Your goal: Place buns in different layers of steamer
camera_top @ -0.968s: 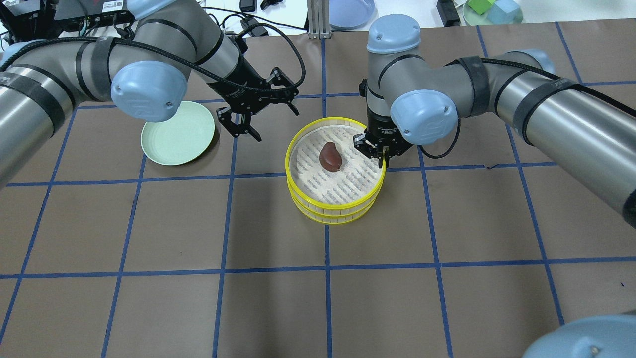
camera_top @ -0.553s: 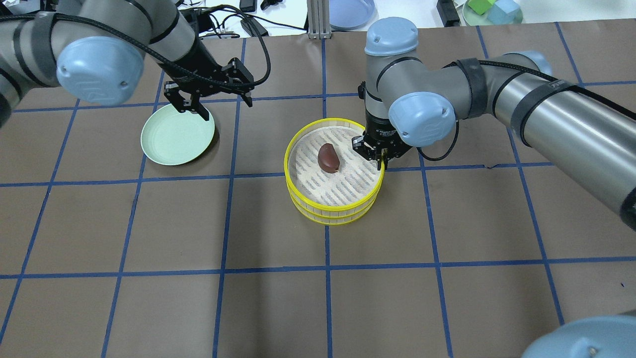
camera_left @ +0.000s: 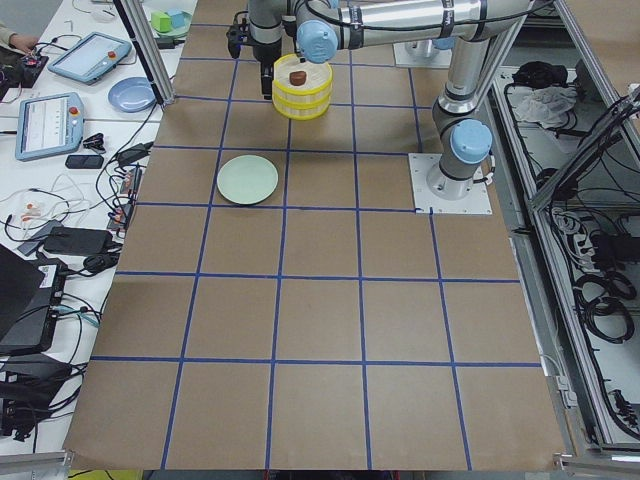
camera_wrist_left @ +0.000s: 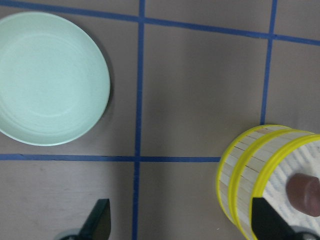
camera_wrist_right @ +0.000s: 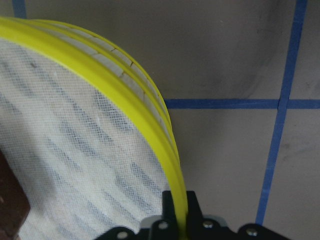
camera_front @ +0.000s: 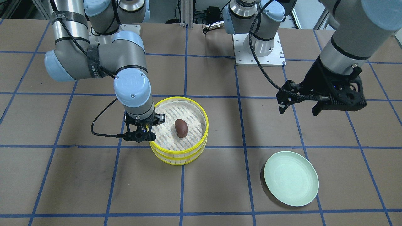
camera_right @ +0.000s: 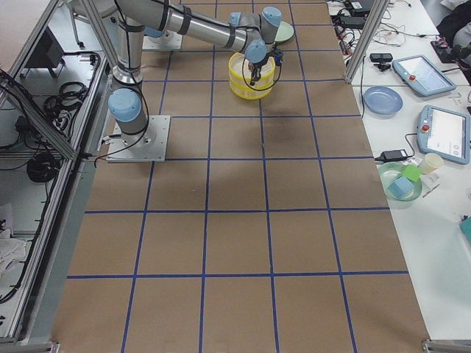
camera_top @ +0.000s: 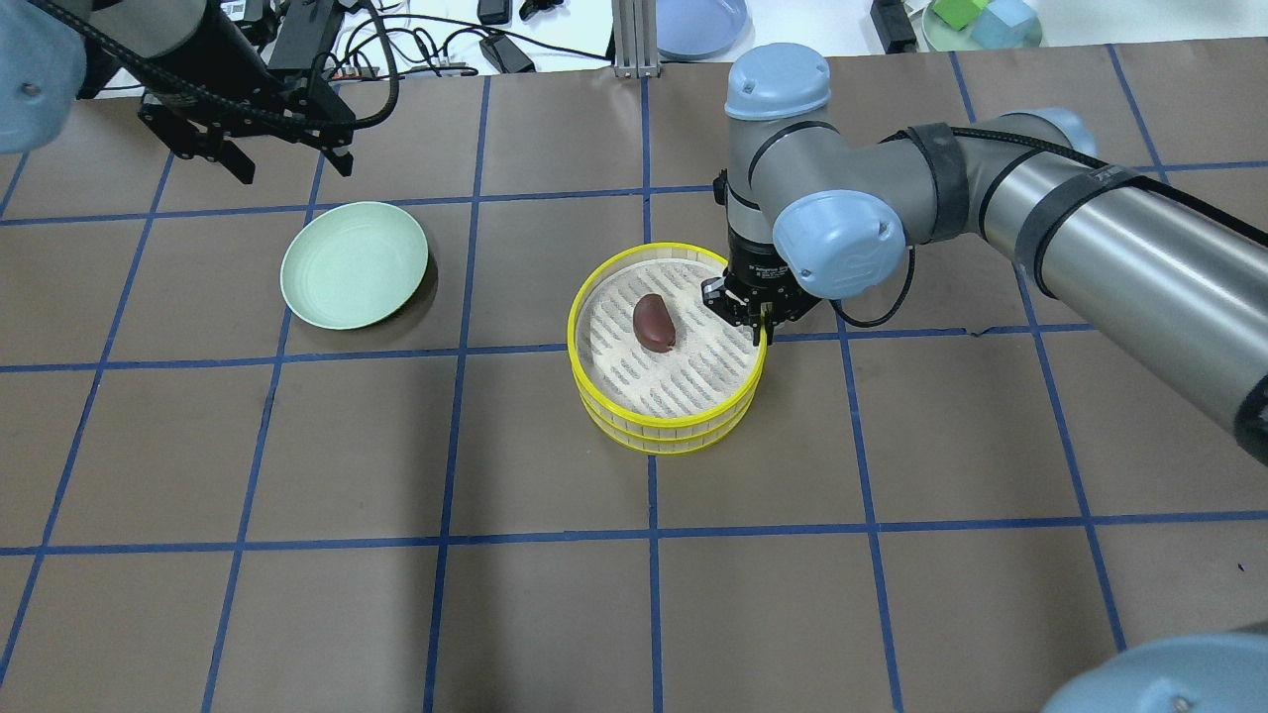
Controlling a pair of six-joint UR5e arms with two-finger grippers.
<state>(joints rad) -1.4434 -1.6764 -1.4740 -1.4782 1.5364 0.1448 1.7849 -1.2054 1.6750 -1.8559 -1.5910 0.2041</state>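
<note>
Two steamer layers stand stacked mid-table, the top layer (camera_top: 594, 287) on the lower layer (camera_top: 674, 438). A dark reddish-brown bun (camera_top: 654, 322) lies on the top layer's white liner. It also shows in the front view (camera_front: 181, 128) and the left wrist view (camera_wrist_left: 304, 194). The cream-white bun is hidden. My right gripper (camera_top: 761, 330) is shut on the top layer's yellow rim (camera_wrist_right: 150, 107) at its right edge. My left gripper (camera_top: 292, 158) is open and empty, raised behind the pale green plate. It also shows in the front view (camera_front: 298, 110).
An empty pale green plate (camera_top: 354, 264) lies left of the steamer, also in the front view (camera_front: 291, 178). Cables, a blue plate (camera_top: 698, 25) and coloured blocks (camera_top: 981, 20) sit beyond the table's far edge. Blue tape lines grid the brown table.
My left arm has swung left and back, from beside the steamer to behind the plate, its gripper still open. My right gripper stays on the top layer's rim, and the stack has shifted slightly.
</note>
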